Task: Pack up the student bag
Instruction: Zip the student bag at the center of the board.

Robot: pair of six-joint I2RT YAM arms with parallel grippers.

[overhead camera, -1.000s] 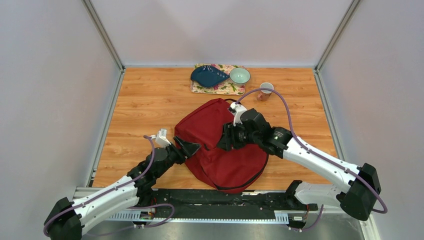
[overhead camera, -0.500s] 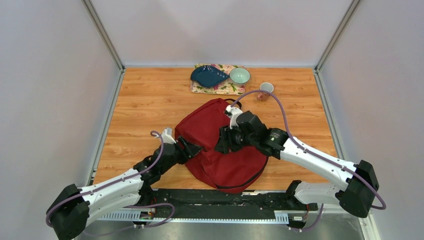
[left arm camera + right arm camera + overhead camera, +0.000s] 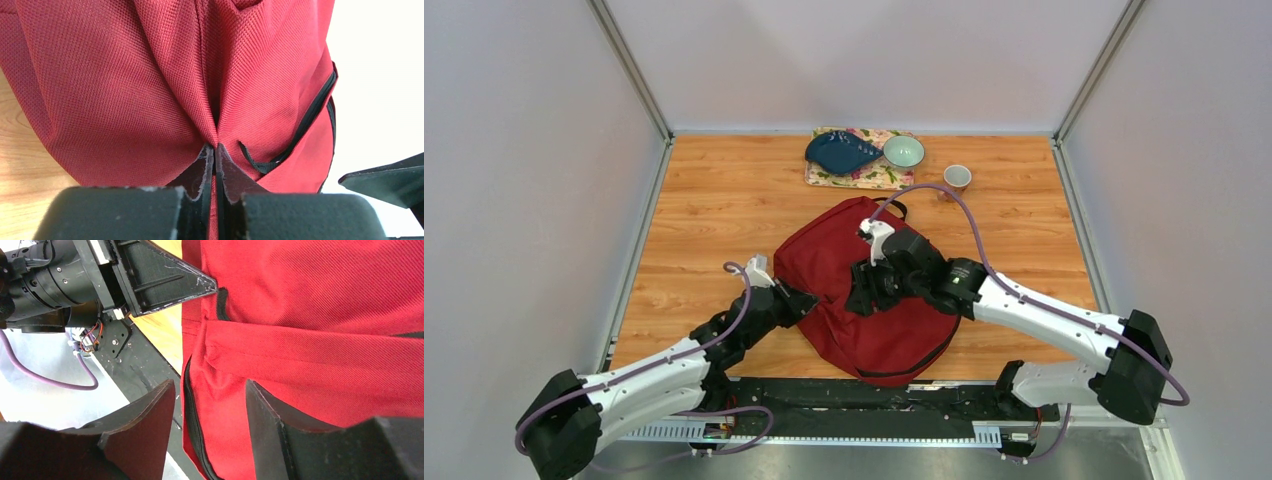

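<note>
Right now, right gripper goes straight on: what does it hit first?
The student bag: its red fabric lies right ahead of the open right gripper. The left gripper, pinched on the bag, sits further off to the side; depth unclear.

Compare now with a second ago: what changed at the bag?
The left gripper stayed at the student bag's left edge and closed, pinching a fold of its red fabric. The right gripper slid leftward over the bag, jaws open as before. The bag, the bowl and the cup stayed put.
</note>
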